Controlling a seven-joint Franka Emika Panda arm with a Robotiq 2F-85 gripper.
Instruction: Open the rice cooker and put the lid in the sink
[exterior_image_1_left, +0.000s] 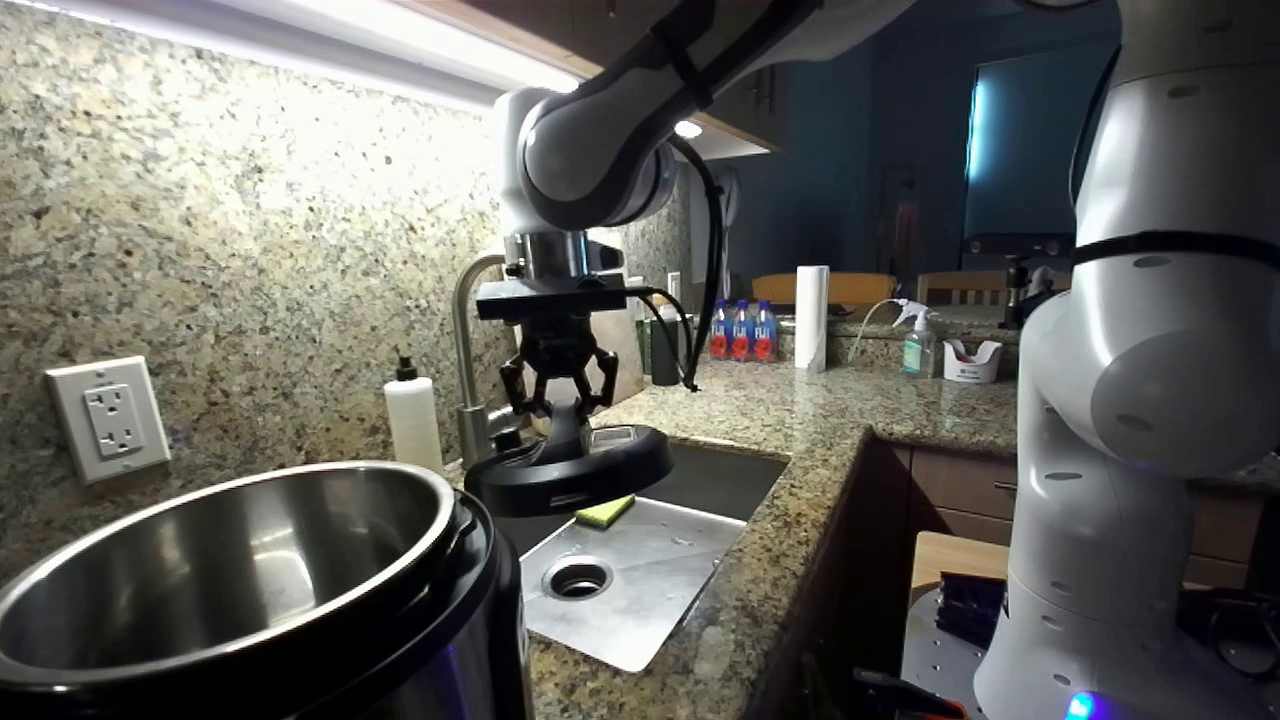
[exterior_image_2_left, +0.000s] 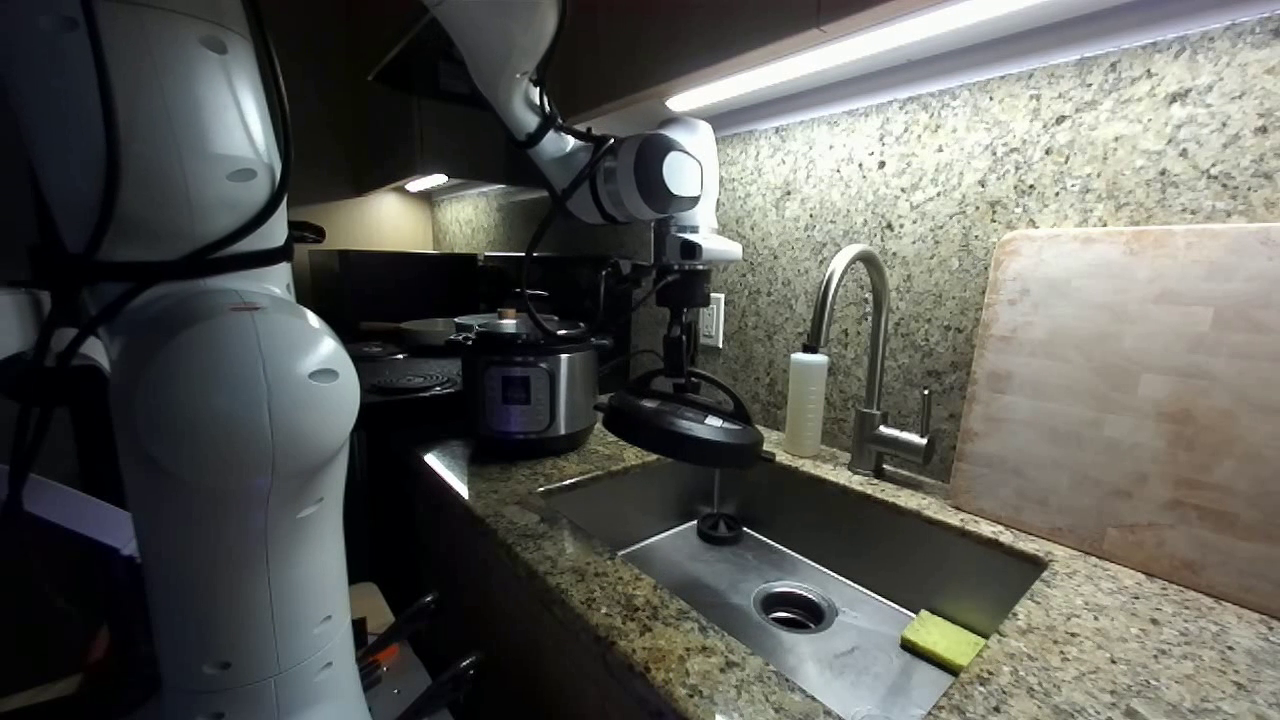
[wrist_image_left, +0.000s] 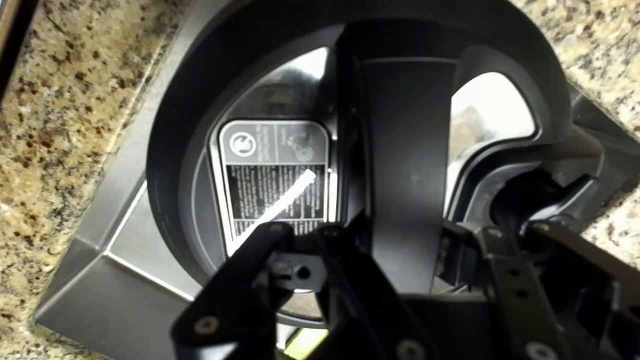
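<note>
The rice cooker (exterior_image_1_left: 505, 600) stands open beside the sink, its steel inner pot (exterior_image_1_left: 260, 560) showing; its front shows in an exterior view (exterior_image_2_left: 572, 390). My gripper (exterior_image_1_left: 566, 405) is shut on the top handle of the black lid (exterior_image_1_left: 570, 478) and holds it up, slightly tilted. In an exterior view the lid (exterior_image_2_left: 685, 428) hangs over the cooker-side end of the sink (exterior_image_2_left: 890, 540), apart from the basin floor. In the wrist view the lid's handle (wrist_image_left: 407, 150) lies between the fingers (wrist_image_left: 400, 240), with sink steel (wrist_image_left: 145, 295) below; the fingertips are partly hidden.
A steel faucet (exterior_image_2_left: 878, 340) and white soap bottle (exterior_image_2_left: 805, 405) stand behind the sink. A yellow sponge (exterior_image_2_left: 942, 640) and a small black stemmed piece (exterior_image_2_left: 719, 527) are in the basin. A cutting board (exterior_image_2_left: 1130, 400) leans on the wall. A stove with pans (exterior_image_2_left: 430, 330) lies beyond the cooker.
</note>
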